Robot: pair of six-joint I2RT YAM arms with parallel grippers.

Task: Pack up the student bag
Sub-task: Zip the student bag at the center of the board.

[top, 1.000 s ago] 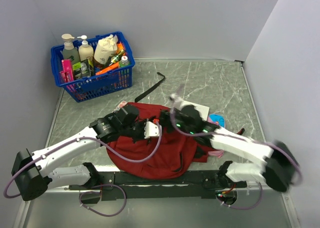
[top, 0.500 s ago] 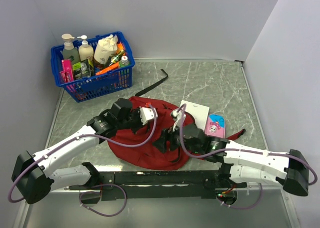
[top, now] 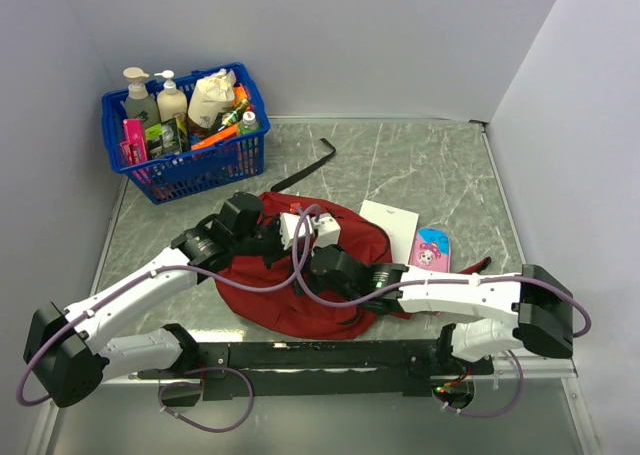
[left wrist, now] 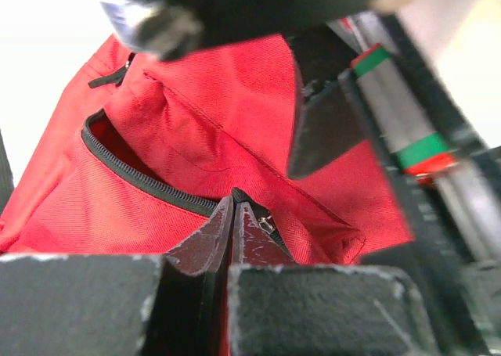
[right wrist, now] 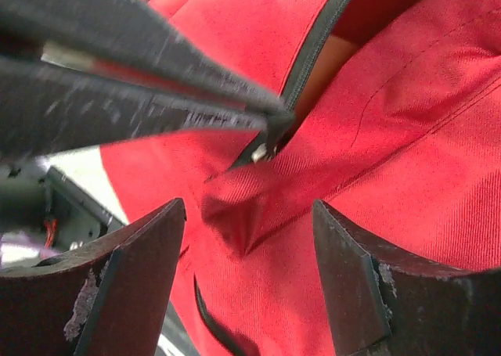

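While left jaws pinch zipper (left wrist: 149,181) — student bag (top: 290,315) flat, long axis left-right

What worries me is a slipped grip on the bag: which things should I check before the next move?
1. Left gripper shut on the bag beside the zipper: ok.
2. Right gripper open, a fold of the bag between its fingers: ok.
3. Pocket unzipped far enough for packing: cannot tell, only partly open.
4. Grippers apart from each other: cannot tell, they are very close.
5. White card and pink pouch lying beside the bag, in plain view: ok.
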